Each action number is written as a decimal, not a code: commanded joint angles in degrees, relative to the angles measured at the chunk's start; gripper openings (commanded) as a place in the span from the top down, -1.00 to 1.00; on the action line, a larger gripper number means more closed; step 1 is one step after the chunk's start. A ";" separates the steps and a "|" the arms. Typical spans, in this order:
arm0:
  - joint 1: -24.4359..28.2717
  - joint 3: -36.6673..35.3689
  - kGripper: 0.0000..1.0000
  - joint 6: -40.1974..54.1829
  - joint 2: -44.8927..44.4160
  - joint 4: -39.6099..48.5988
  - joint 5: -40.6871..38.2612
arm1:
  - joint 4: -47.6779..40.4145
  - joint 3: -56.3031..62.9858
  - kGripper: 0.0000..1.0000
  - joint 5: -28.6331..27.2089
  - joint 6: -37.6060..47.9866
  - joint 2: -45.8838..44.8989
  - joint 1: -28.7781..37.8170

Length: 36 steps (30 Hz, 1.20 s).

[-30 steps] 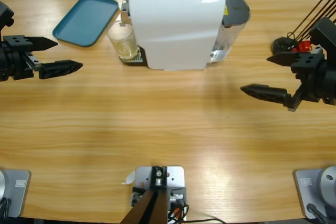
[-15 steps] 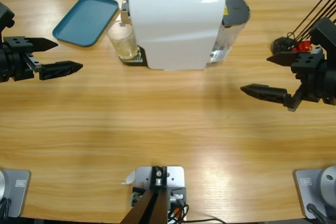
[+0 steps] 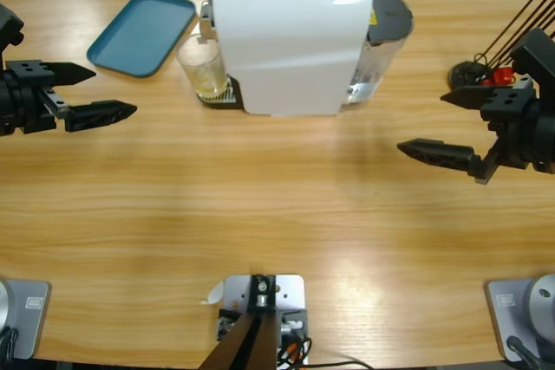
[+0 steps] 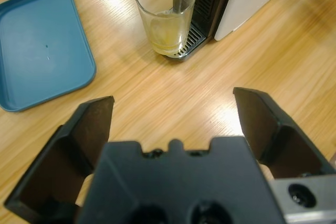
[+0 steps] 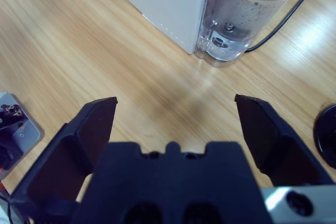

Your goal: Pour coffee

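A clear glass (image 3: 201, 68) stands on the drip grille of the white coffee machine (image 3: 290, 41) at the far side of the table (image 3: 277, 214), under the spout at the machine's left end; in the left wrist view a layer of pale amber coffee (image 4: 167, 34) lies in the glass's lower part, so the brewing looks done, or nearly so, and the step in hand appears to be fetching the glass; the left gripper (image 3: 87, 93) hovers at the left edge of the table with its jaws spread wide and nothing between them, pointed toward the machine, well apart from the glass; the right gripper (image 3: 438, 123) hangs at the right side, its jaws likewise wide and empty, facing the machine's clear water tank (image 5: 247, 9) and the black cable beside it; a teal tray (image 3: 143, 32) lies far left, just beside the glass, with nothing on it; the next move likely calls for the left gripper to travel right and far, centre its open jaws around the glass's wall, and close gently; the glass sits close against the machine's front, so the approach should come from its open left side; lifting it level would keep the liquid from slopping.
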 commanded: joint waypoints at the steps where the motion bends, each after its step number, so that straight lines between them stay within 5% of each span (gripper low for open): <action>1: -0.67 1.88 -0.97 -0.57 -0.17 -0.98 0.77 | -0.22 1.35 -1.00 -1.11 1.20 2.24 0.54; 13: -0.67 1.40 -0.96 0.52 1.56 -2.10 0.60 | -1.28 1.69 -1.00 -0.41 1.62 3.24 0.54; 22: -0.39 1.35 -0.96 6.30 13.60 -14.58 3.09 | -1.71 1.85 -1.00 -0.59 1.62 3.40 0.54; 36: -0.39 3.95 -0.96 2.52 23.83 -30.26 -1.71 | -1.96 1.85 -1.00 -0.76 1.62 4.02 0.54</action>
